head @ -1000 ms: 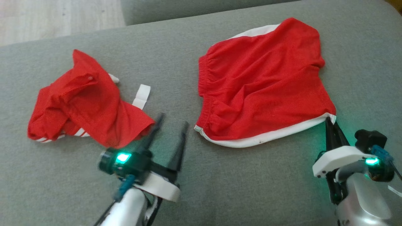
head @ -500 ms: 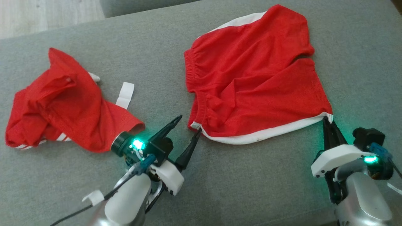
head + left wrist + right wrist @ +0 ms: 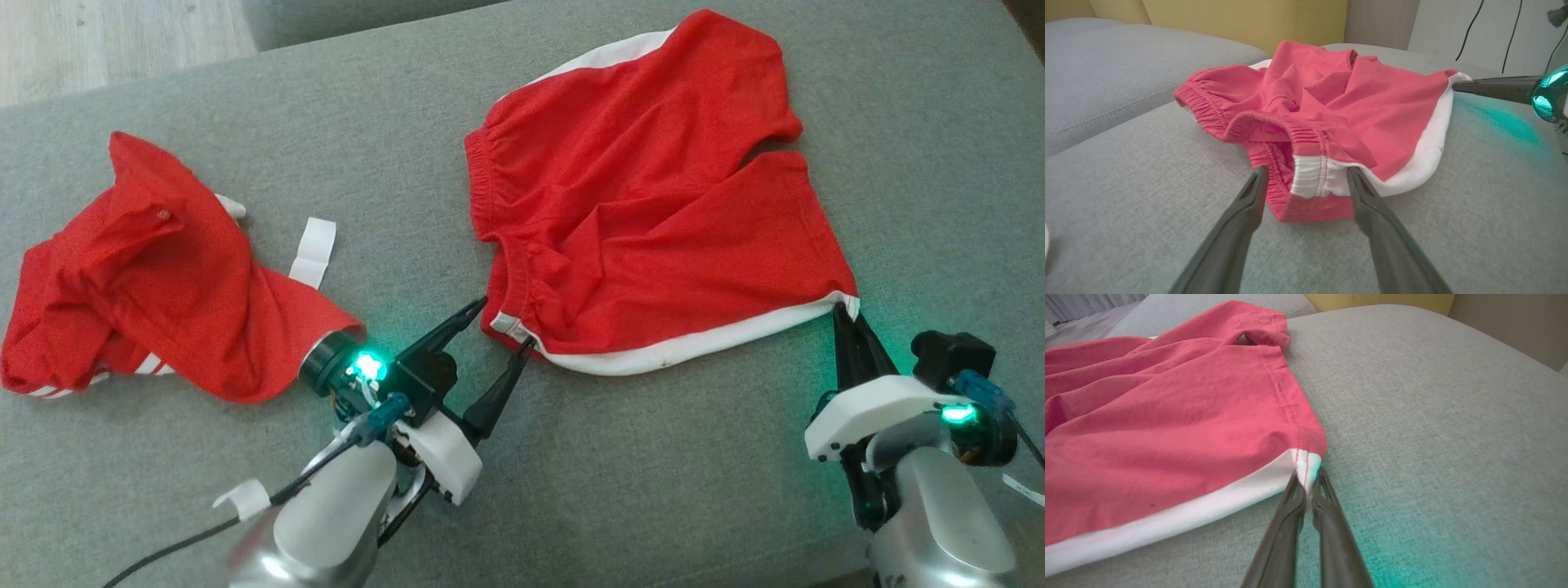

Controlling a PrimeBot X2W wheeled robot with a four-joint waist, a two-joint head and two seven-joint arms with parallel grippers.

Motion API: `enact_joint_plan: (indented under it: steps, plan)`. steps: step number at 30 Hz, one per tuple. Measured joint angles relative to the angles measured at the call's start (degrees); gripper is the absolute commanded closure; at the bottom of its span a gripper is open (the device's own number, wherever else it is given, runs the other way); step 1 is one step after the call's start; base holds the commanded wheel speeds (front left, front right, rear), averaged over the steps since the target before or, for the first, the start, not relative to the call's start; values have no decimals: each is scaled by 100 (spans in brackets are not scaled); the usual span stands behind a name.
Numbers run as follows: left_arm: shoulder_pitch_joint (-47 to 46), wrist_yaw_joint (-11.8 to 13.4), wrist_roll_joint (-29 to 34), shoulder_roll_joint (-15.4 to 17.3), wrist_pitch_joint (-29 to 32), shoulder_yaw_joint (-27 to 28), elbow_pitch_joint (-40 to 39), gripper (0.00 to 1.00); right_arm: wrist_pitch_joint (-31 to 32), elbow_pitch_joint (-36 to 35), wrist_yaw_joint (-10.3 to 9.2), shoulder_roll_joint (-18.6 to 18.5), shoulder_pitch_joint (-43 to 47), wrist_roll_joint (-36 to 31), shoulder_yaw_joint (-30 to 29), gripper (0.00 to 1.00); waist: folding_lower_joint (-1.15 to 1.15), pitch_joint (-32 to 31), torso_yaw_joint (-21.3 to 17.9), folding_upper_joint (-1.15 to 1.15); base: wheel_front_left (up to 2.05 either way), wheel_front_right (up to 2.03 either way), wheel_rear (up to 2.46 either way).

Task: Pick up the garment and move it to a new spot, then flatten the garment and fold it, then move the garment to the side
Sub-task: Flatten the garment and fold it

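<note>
Pinching the hem corner at lower right, the right gripper (image 3: 841,309) is clamped tight on the red cloth shorts with white trim (image 3: 645,204); the left gripper (image 3: 506,322), lower centre, gapes wide astride their waistband corner, gripping nothing. The shorts lie spread at upper centre on the grey fabric sofa cushion (image 3: 653,474).

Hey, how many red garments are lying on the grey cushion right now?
2. The red shorts lie spread toward the right, one corner pinched by the right gripper. The crumpled red garment lies at the left. Others could lie outside the frame.
</note>
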Motion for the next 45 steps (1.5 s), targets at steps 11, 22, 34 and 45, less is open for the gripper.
enact_joint_plan:
  steps: [11, 22, 34, 45]
  plan:
    - [-137, 0, -207, 29, -57, -188, -49, 0, 0, 20, 0, 1, -9, -8, -27, 100, 0, 8, -4, 0, 0, 0, 0]
    - [-224, 0, -345, 42, -105, -347, -46, 100, 0, 41, 0, 1, -30, -57, -32, 100, 0, 25, 9, 0, 0, 0, 0]
    - [-288, 2, -409, 77, -90, -399, 109, 0, 0, 54, 0, 1, -108, -56, -43, 100, 0, 38, 19, 0, 0, 0, 0]
    - [-291, 1, -538, 85, 63, -573, 242, 100, -1, 82, 0, 1, -108, -48, -34, 100, 0, -16, -1, 0, 0, 0, 0]
